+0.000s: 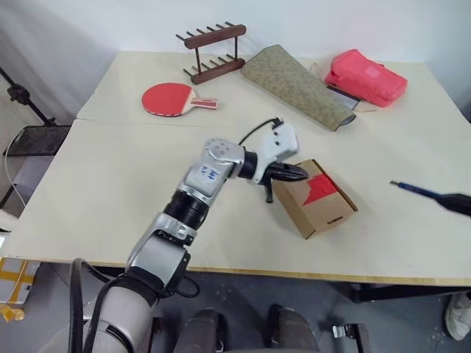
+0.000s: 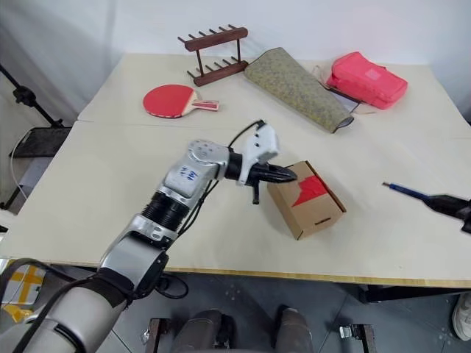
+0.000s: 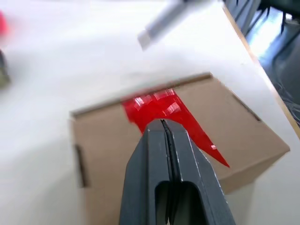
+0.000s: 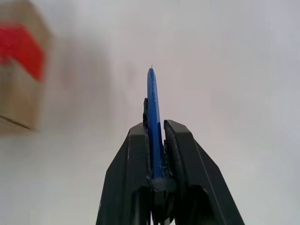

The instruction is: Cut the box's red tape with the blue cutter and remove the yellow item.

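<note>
- The left end effector (image 1: 300, 174), two black tapered fingers below a white housing, is seen pressed together with nothing between the fingers, its tip at the upper left corner of the small brown cardboard box (image 1: 316, 198).
- A jagged patch of glossy bright red tape (image 3: 164, 110) is stuck across the box's top face and over one edge; in the left wrist view the closed fingertips lie over its middle, so part of it is hidden.
- A narrow slot cutout (image 3: 82, 159) is seen on the box's side wall. The box is closed, so its contents cannot be seen.
- The right end effector (image 4: 158, 136), black and wedge-shaped, is pinching the slim dark-blue pen-shaped cutter (image 4: 153, 117) between its fingers; the cutter's pointed tip projects past the fingertips.
- In the head views the cutter (image 1: 416, 190) is held above the desk, well apart from the box on its right, and the right end effector is cut off by the picture's edge.
- The pale, smooth desk (image 1: 110, 191) also carries a red table-tennis paddle (image 1: 171, 98), a dark wooden peg rack (image 1: 213, 51), a long speckled olive fabric pouch (image 1: 298, 85) and a pink-red padded bag (image 1: 366, 76), all at the far side, well apart from the box.
</note>
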Controlling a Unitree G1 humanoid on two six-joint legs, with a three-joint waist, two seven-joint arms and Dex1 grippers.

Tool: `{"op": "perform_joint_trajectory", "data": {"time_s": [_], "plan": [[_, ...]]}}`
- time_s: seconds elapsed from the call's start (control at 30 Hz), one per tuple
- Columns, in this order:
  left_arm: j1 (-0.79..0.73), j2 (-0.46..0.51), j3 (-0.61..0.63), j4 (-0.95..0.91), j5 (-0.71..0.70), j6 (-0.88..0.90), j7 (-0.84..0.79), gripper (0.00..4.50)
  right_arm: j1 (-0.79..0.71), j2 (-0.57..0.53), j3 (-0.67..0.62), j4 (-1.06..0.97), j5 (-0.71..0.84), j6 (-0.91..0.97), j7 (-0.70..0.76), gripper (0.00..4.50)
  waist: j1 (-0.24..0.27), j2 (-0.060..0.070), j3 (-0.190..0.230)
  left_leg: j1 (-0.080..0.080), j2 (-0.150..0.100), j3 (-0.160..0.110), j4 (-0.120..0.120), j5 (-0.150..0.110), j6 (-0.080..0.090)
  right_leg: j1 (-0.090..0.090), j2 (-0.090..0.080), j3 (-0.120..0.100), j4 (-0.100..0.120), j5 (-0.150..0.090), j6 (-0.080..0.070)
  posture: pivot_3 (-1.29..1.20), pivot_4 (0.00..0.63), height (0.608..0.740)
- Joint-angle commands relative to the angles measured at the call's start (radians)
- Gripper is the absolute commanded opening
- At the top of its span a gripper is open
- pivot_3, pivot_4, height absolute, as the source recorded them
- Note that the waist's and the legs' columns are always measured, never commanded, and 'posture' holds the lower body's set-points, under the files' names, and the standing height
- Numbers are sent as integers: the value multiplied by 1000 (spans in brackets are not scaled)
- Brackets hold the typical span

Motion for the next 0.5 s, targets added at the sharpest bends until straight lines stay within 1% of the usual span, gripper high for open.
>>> {"op": "perform_joint_trajectory", "data": {"time_s": [0.03, 0.1, 0.13, 0.17, 0.2, 0.23, 0.27, 0.3, 0.37, 0.4, 0.43, 0.47, 0.5], "plan": [[31, 74, 59, -57, -62, -49, -70, 0, -11, 73, -30, 33, -54, -170, -165, 156, -17, 1, 0, 1, 1, 0, 0, 1, -1, 0, 1, 1, 0, 0, 0, 0, 150, 740], [79, 153, 52, -55, -38, -86, -107, 0, -25, 106, 0, 104, -111, -262, -255, 156, -26, 2, 0, 3, 1, 2, -2, 2, -1, 0, 2, 3, 1, 0, 0, 0, 150, 740], [103, 188, 49, -61, -34, -78, -122, 0, -31, 114, 17, 138, -136, -283, -296, 156, -32, 2, 0, 5, 0, 4, -5, 3, -1, 1, 2, 4, 1, 0, 0, 0, 150, 740], [126, 212, 51, -69, -38, -66, -129, 0, -31, 116, 31, 156, -134, -253, -300, 156, -35, 2, 0, 7, 0, 5, -7, 4, 0, 2, 2, 6, 1, 0, 0, 0, 150, 740], [155, 235, 52, -88, -45, -49, -139, 0, -23, 121, 37, 157, -114, -261, -267, 506, -36, 2, 0, 12, 0, 7, -9, 5, 0, 4, 2, 8, 1, 0, 0, 0, 150, 740], [186, 258, 47, -114, -46, -42, -148, 0, -26, 127, 36, 170, -116, -287, -285, 876, -35, 0, 0, 14, 0, 8, -10, 5, 0, 5, 2, 9, 1, 0, 0, 0, 150, 740], [212, 274, 40, -141, -46, -36, -155, 0, -27, 130, 29, 171, -103, -298, -283, 1086, -32, 0, 1, 14, 0, 8, -10, 5, 0, 5, 2, 10, 1, 0, 0, 0, 150, 740], [247, 297, 28, -178, -42, -28, -166, 0, -25, 128, 21, 157, -88, -314, -269, 1408, -31, 0, 1, 14, 0, 8, -10, 5, 0, 5, 1, 10, 1, 0, 0, 0, 150, 740], [304, 330, 9, -241, -36, 7, -175, 0, -18, 121, 2, 104, -49, -328, -228, 2101, -31, 0, 1, 13, -1, 8, -10, 5, 0, 4, 0, 11, 1, 0, 0, 0, 150, 740], [320, 336, 1, -262, -32, 37, -164, 0, -14, 123, -7, 44, -8, -305, -200, 2422, -31, 0, 1, 13, -1, 8, -11, 5, 0, 4, 0, 12, 1, 0, 0, 0, 150, 740], [327, 340, -3, -274, -32, 59, -155, 0, -10, 126, -12, -1, 22, -283, -184, 2422, -31, 0, 1, 13, -1, 8, -11, 5, 1, 4, 0, 12, 0, 0, 0, 0, 150, 740], [328, 342, -8, -283, -27, 90, -142, 0, -1, 126, -6, -65, 73, -220, -152, 2422, -31, 0, 1, 13, -1, 8, -11, 5, 1, 4, 0, 12, 1, 0, 0, 0, 150, 740], [329, 337, -12, -289, -22, 131, -121, 0, 9, 125, 21, -138, 112, -164, -124, 2311, -31, 0, 1, 14, -1, 8, -11, 5, 1, 4, 0, 12, 1, 0, 0, 0, 150, 740]]}}
